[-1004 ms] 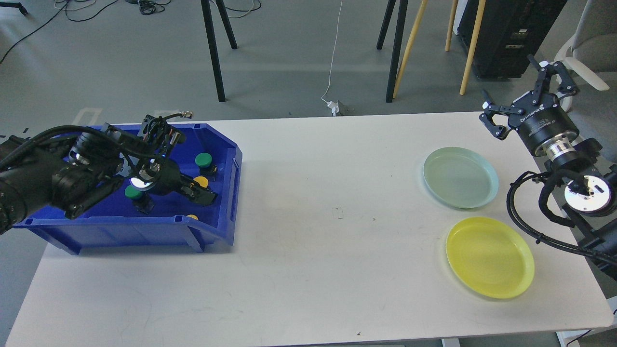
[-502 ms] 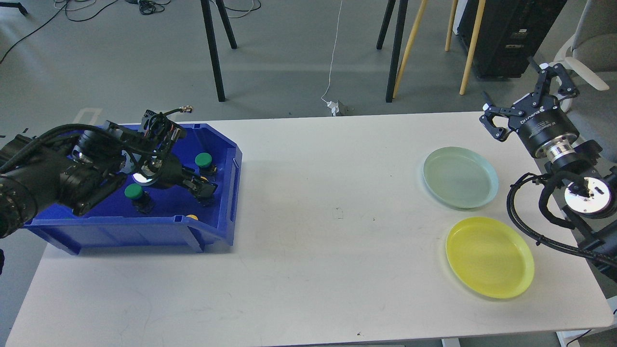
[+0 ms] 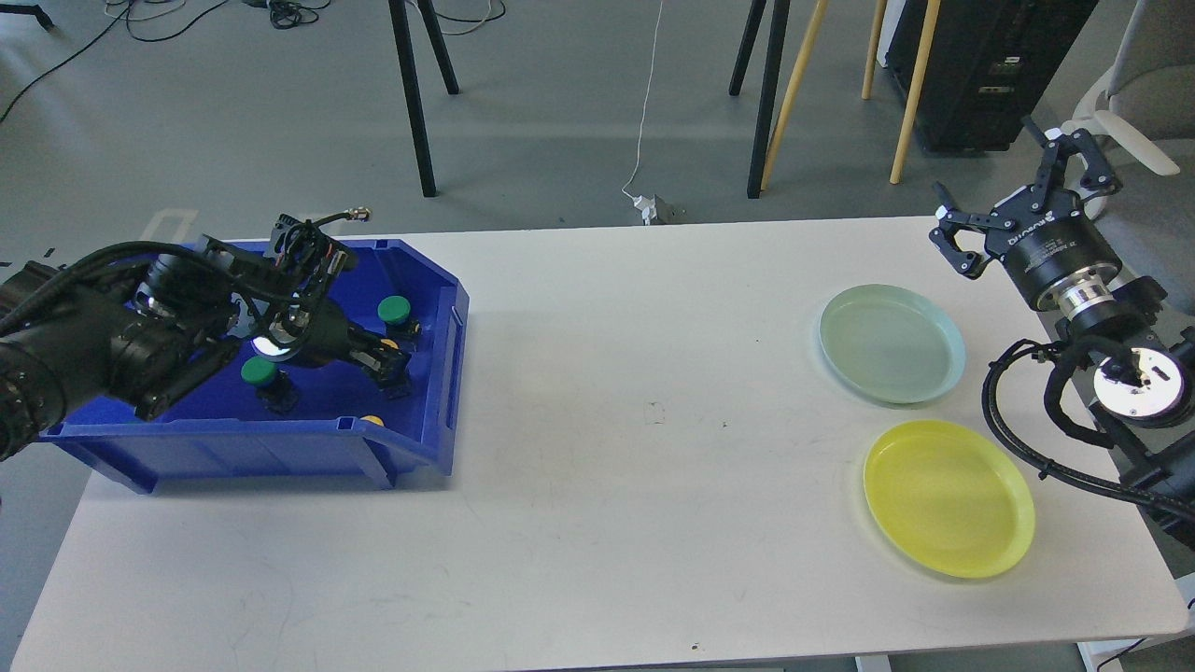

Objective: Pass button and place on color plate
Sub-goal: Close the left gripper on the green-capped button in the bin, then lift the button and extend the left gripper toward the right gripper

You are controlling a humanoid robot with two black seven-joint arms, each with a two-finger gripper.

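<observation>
A blue bin at the table's left holds buttons on black bases: a green one at the back, a green one to the left, and a yellow one peeking over the front wall. My left gripper reaches down inside the bin and covers another yellow button, of which only a sliver shows. Its dark fingers cannot be told apart. My right gripper is open and empty, held above the table's far right corner. A pale green plate and a yellow plate lie at the right.
The white table spans the view between the bin and the plates. Chair and stand legs and cables are on the floor beyond the table's far edge. A black cabinet stands at the back right.
My left gripper has drawn back a little toward the bin's middle and now covers the yellow button that showed before. The right arm has barely shifted.
</observation>
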